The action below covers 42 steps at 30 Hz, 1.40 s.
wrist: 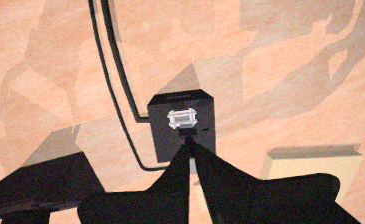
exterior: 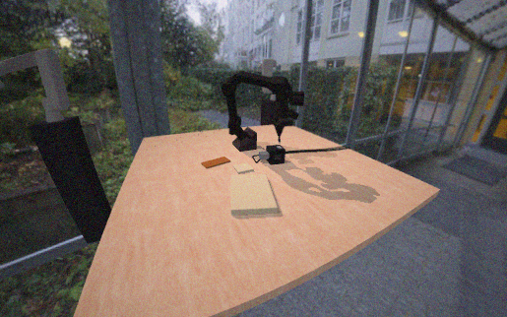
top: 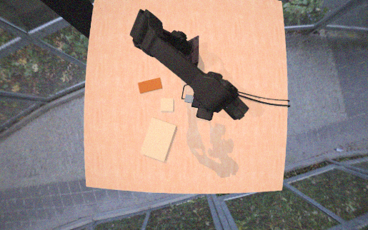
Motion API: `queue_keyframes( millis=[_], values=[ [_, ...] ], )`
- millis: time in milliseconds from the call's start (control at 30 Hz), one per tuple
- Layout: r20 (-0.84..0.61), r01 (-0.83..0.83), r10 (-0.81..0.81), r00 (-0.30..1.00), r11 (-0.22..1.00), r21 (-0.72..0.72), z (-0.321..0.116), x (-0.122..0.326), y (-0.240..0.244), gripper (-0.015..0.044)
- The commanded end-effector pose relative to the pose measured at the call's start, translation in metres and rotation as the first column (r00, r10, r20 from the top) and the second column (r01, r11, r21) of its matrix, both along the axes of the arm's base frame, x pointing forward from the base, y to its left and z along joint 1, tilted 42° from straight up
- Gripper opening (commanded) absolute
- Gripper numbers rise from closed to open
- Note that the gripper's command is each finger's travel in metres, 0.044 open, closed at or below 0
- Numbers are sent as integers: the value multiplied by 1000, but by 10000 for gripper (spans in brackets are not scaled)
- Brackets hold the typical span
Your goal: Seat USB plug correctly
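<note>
The black power cube (exterior: 276,156) (wrist: 165,142) stands on the table; in the top view the arm hides most of it. Its top socket, a pale metal rectangle (wrist: 182,118), shows uncovered in the wrist view. My gripper (exterior: 280,138) (wrist: 190,149) points down above the cube, shut on the small dark USB plug (wrist: 187,132). The plug appears beside the socket's near long edge in the wrist view and clear of the cube top in the exterior view. Which way round the plug is cannot be told.
A grey connector (top: 189,98) (exterior: 264,156) with a thin black lead is at the cube's side. Black cables (top: 265,100) (exterior: 316,150) (wrist: 124,80) run off the cube. An orange block (top: 150,86) (exterior: 216,161), small cream block (top: 167,105) (exterior: 243,168) and large cream block (top: 158,140) (exterior: 253,192) lie nearby.
</note>
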State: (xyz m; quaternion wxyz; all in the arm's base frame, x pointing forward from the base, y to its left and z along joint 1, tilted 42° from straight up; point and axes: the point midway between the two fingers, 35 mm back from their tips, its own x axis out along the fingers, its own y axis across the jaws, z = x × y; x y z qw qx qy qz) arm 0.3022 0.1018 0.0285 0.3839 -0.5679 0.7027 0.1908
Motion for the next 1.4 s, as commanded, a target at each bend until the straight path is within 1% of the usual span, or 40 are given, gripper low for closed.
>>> queue_keyframes(
  millis=[0, 300, 633, 967, 1367],
  values=[
    [51, 63, -63, 997, 998, -4, -1, -1, -1, 0],
    [207, 243, -238, 949, 970, 5, -1, -1, -1, 0],
    [366, 424, -411, 835, 904, 47, -1, -1, -1, 0],
    [502, 580, -553, 665, 806, 119, -1, -1, -1, 0],
    [625, 718, -669, 402, 654, 238, -1, -1, -1, 0]
  ],
)
